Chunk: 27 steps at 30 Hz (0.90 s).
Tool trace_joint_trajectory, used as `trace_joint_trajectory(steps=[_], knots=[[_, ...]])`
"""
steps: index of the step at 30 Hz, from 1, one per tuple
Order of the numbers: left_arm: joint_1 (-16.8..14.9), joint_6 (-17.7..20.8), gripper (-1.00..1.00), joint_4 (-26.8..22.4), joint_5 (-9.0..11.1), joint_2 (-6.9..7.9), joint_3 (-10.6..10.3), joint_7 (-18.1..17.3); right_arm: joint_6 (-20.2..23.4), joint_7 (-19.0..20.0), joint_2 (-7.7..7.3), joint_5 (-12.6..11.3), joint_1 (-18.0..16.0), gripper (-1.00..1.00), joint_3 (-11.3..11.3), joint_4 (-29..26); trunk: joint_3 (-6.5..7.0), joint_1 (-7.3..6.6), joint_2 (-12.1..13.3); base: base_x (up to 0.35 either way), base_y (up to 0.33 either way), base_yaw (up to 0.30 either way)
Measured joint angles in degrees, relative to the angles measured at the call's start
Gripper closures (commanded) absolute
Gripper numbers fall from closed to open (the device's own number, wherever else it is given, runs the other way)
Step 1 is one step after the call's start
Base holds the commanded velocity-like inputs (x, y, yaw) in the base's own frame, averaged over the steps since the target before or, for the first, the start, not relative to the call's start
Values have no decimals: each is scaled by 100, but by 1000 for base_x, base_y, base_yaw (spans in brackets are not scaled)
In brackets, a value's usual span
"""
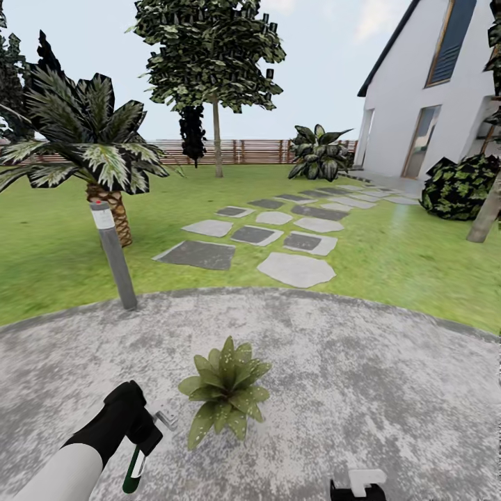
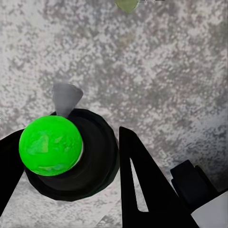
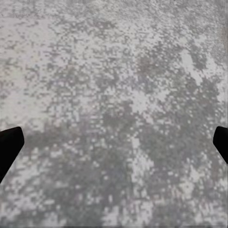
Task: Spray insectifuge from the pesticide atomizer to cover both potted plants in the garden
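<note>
Plastic, light and slick, the slim dark green spray bottle [image 1: 134, 467] hangs clamped by its neck in my left gripper [image 1: 142, 435], the speckled leafy rosette [image 1: 226, 393] just beside it.

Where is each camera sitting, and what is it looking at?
Head view: on the robot's head, looking forward and down over the patio, a potted plant and the lawn; the left gripper holding the pesticide atomizer shows.
Left wrist view: on the left arm, looking down along its fingers at the atomizer and patio.
Right wrist view: on the right arm, facing patio stone, dark fingertips at the edges.
All three share the patio; head and left wrist share the atomizer.
</note>
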Motion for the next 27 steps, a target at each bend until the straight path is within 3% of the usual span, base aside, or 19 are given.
trace_joint_trajectory(steps=[9, 17, 27], knots=[[-1, 3, 100, -7, -1, -2, 0, -1, 6, 2, -8, -5, 1, -100, 3, 0, 7, 2, 0, -214, 242, -275], [-1, 5, 100, -8, 0, -2, 0, -1, 8, 6, 13, -5, 2, -100, 5, -4, 7, 1, 0, -195, 249, -48], [0, 11, 100, -9, 8, -10, 0, -1, 8, 6, 11, -1, 2, -100, 5, 4, 8, -2, 0, 83, 288, -20]])
